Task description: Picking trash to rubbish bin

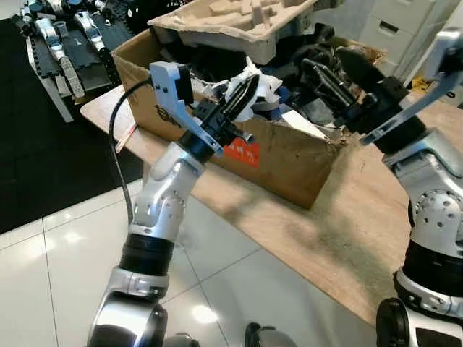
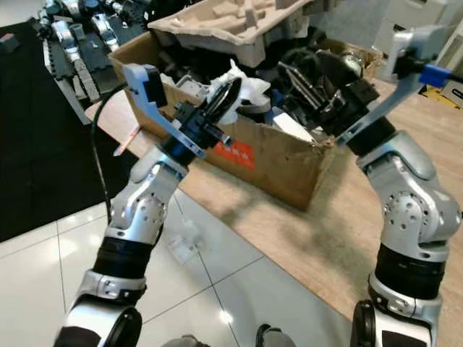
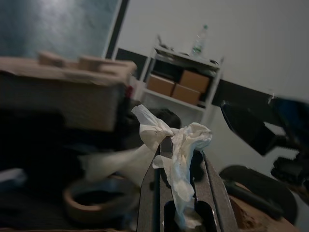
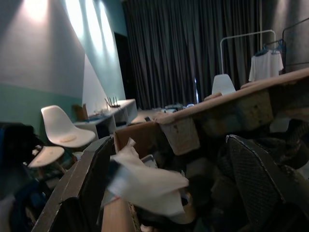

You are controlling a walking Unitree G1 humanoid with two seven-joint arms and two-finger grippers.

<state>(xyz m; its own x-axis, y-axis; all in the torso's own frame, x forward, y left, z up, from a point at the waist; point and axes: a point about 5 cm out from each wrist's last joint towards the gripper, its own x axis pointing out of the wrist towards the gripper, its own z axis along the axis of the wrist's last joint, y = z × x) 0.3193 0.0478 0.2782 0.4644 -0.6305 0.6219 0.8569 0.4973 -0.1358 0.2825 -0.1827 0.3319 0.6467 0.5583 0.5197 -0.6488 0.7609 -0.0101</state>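
Box: a brown cardboard box [image 1: 289,155] stands on a wooden table [image 1: 376,238], full of dark clutter, with a grey pulp packing tray [image 1: 239,22] lying across its top.
Trash: a crumpled white tissue [image 3: 178,145] is above the box's open top, near its front wall.
Left gripper: the left gripper [image 1: 242,97] reaches over the front wall of the box; its two fingers are closed narrowly on the tissue, which bunches out past the tips.
Right gripper: the right gripper [image 1: 325,72] is over the right part of the box, fingers spread wide with nothing between them, pointing toward the tissue.
Sticker: a red label [image 1: 242,153] is on the box's front wall, just below the left gripper.
Floor: white tiles [image 1: 72,253] lie in front of the box; a black mat [image 1: 29,144] lies to its left.
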